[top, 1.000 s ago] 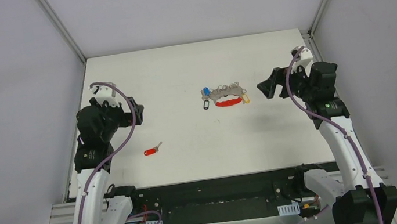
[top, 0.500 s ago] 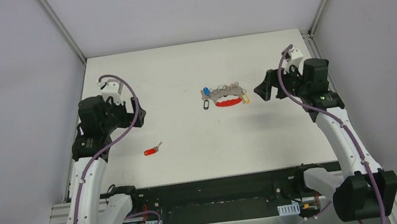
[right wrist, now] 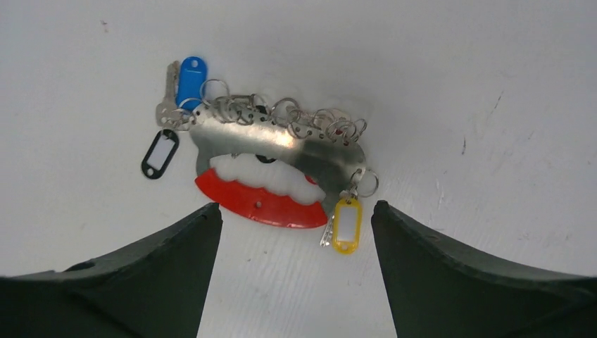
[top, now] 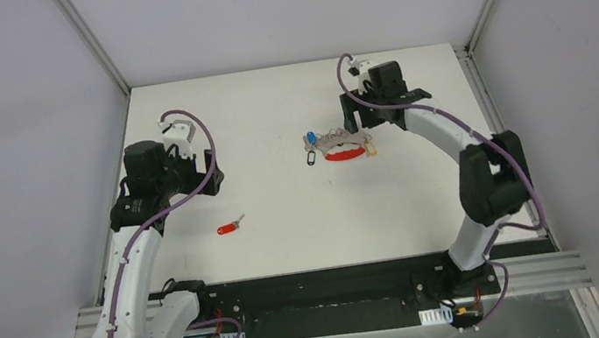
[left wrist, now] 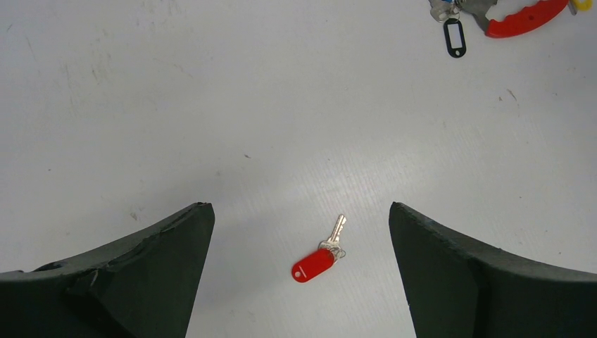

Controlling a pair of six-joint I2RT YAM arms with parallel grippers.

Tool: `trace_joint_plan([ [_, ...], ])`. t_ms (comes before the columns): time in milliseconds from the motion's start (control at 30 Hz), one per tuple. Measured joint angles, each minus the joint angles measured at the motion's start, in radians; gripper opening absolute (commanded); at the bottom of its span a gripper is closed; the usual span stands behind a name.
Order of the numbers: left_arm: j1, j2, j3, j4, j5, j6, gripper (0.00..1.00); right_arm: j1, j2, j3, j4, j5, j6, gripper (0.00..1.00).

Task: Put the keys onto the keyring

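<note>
**Two arms, one loose key:** the left fingers (left wrist: 141, 282) hang spread wide and empty above the white worktop (top: 269, 102). In the wrist view the red-headed key (left wrist: 315, 264) lies flat between them, its blade angled toward the keyring's side. Well apart, toward the far middle of the worktop, the keyring (right wrist: 278, 151) — a grey metal plate strung with small rings over a red curved band (right wrist: 260, 201) — lies below the right fingers (right wrist: 479, 282). These are starting to close and hold nothing. Blue, black and yellow tags (right wrist: 191, 74) already hang from it; the red key is not yet on.

The step in hand looks like bringing the right fingers down to the keyring. Picking up the loose key well probably means coming straight down and closing across the plastic head rather than the thin blade. That would leave the small ring at the key's neck free for threading. The right arm would do best to pin the band firmly — a sliding keyring would likely spoil the join.
</note>
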State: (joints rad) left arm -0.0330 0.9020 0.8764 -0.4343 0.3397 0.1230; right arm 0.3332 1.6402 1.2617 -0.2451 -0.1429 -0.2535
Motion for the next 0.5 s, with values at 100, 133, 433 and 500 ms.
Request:
trace_joint_plan([
  [100,0.000,0.007,0.000,0.000,0.000,0.000,0.97,0.004,0.148,0.088,-0.018,0.039,0.010,0.69],
  [133,0.000,0.008,0.000,-0.001,0.000,0.000,0.97,0.003,0.188,0.115,-0.026,0.051,0.014,0.66],
  [433,0.000,0.033,-0.002,0.002,0.000,-0.001,0.95,0.019,0.367,0.255,-0.077,0.061,0.033,0.57],
  [500,0.000,0.038,-0.004,0.002,0.000,-0.001,0.95,0.040,0.382,0.268,-0.082,0.061,0.027,0.55],
])
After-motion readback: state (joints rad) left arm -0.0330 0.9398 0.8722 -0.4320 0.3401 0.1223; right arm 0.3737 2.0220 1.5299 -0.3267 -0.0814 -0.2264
